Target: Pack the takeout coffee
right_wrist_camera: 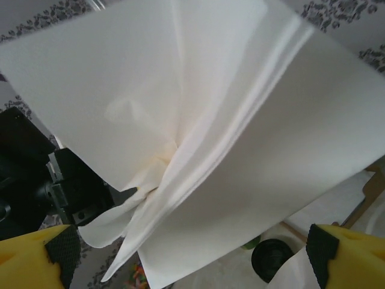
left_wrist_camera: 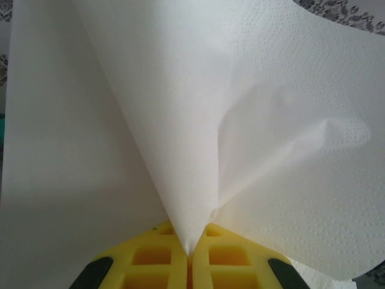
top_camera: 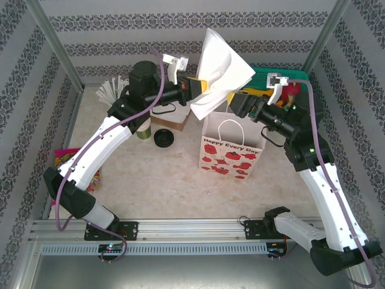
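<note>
At the left wrist the white napkin (left_wrist_camera: pixel 180 120) hides what lies beyond the left gripper (left_wrist_camera: pixel 189 262), whose fingers (left_wrist_camera: pixel 150 259) run off the lower edge. From above it covers part of the green basket (top_camera: pixel 289 73), and the left arm (top_camera: pixel 108 135) hides most of a cup (top_camera: pixel 143 131). At the right wrist a blurred black round thing (right_wrist_camera: pixel 272 259) sits half behind it, and the right gripper's (right_wrist_camera: pixel 192 256) fingers (right_wrist_camera: pixel 346 256) are cut off below.

Striped damask wallpaper (top_camera: pixel 120 24) lined the back and sides; a pale beige desk (top_camera: pixel 180 186) lay evenly lit at frame centre.
</note>
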Robot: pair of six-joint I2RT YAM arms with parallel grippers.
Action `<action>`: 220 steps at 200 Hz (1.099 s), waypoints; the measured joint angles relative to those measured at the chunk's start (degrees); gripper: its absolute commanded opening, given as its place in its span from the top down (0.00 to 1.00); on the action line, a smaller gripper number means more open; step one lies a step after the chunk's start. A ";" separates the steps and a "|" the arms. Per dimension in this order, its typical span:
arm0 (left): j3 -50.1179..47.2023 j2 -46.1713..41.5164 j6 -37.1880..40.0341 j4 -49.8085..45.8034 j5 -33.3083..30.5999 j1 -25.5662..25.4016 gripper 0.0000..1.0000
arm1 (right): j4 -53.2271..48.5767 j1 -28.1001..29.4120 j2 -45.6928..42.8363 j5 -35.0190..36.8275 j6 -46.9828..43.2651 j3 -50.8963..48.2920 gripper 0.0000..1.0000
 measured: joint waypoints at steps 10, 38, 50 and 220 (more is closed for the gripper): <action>0.00 0.02 -1.05 0.81 0.52 0.00 1.00 | 1.33 0.07 1.29 -1.05 0.52 -0.81 0.02; 0.00 0.02 -3.80 3.06 1.60 0.00 1.00 | 6.71 1.79 3.85 -2.62 2.71 -4.00 0.02; 0.00 0.02 -4.85 4.17 1.86 0.00 1.00 | 8.66 2.84 4.52 -2.80 3.02 -4.46 0.02; 0.28 1.60 6.75 0.57 -6.95 -5.57 0.99 | 20.87 10.40 6.16 9.29 2.34 -5.27 0.53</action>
